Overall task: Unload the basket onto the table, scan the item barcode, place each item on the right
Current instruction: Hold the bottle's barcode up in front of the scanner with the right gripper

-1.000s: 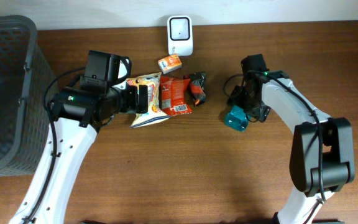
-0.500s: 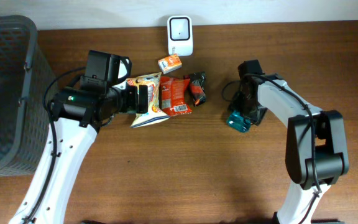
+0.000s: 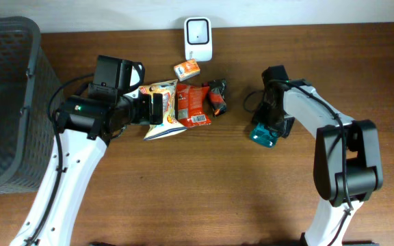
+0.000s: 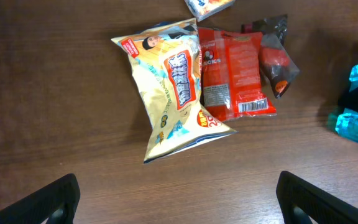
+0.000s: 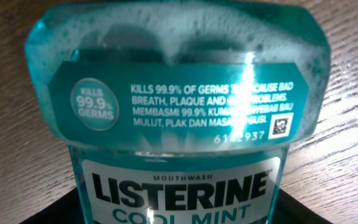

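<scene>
The table (image 3: pixel 183 191) is brown wood and runs out of frame on every side but the far one. At its left edge a dark mesh basket (image 3: pixel 5 102) is cut off by the frame, its inside too dark to read. The left arm (image 3: pixel 81 119) reaches over the snacks; in its wrist view the left fingers (image 4: pixel 48 202) show only as two black tips in the bottom corners, spread wide with bare table between them. The right arm (image 3: pixel 320 123) bends down over the bottle (image 3: pixel 263 134), a teal Listerine mouthwash lying on the table right of the snacks and well apart from them. The right fingers (image 3: pixel 277 125) are down at either side of it, and from overhead only its teal end sticks out. The right wrist view is filled by the bottle's label, with dark shapes at the bottom corners, so I cannot tell whether the fingers grip it. A yellow bag (image 4: pixel 173 87) overlaps a red pack (image 4: pixel 232 78); a dark pack (image 4: pixel 275 59) touches the red one. The white scanner (image 3: pixel 198 37) stands at the far edge. An orange box (image 3: pixel 187 68) lies just before it, mostly cropped in the left wrist view.
</scene>
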You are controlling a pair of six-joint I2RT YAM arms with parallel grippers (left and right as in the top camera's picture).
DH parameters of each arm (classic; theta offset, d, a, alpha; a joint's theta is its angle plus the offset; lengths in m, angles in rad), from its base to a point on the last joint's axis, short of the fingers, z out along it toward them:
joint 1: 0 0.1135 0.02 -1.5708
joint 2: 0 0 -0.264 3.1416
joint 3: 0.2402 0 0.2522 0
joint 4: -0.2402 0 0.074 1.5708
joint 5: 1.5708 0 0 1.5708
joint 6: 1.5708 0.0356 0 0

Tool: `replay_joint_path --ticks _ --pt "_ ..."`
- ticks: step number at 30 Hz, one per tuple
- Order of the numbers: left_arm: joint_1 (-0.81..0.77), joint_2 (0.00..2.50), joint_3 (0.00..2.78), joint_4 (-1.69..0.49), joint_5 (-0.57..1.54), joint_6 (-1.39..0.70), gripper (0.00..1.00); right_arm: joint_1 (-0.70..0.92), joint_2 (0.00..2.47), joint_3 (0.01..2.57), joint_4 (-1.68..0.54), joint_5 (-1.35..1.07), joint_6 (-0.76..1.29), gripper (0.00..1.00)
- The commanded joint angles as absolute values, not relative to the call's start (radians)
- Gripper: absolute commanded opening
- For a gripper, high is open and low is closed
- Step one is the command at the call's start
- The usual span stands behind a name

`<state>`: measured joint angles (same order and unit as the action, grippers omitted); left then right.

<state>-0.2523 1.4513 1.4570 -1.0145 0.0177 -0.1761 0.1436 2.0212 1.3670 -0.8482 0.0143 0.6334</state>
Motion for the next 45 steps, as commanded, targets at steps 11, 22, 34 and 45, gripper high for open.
replay_joint_path --ticks 11,22,34,45 --pt "-0.253 1.453 1.463 -1.016 0.01 -0.17 0.99 0.192 2.026 1.717 -0.672 -0.068 0.471 0.6" --pt "-0.253 1.453 1.463 -1.016 0.01 -0.17 0.99 0.389 2.104 1.717 -0.166 0.112 0.341 0.55" --pt "-0.253 1.453 1.463 -1.016 0.01 -0.17 0.99 0.431 2.23 1.858 0.063 0.211 0.317 0.54" --pt "-0.255 1.453 1.463 -1.016 0.01 -0.17 0.99 0.431 2.354 1.86 0.21 0.275 0.423 0.54"
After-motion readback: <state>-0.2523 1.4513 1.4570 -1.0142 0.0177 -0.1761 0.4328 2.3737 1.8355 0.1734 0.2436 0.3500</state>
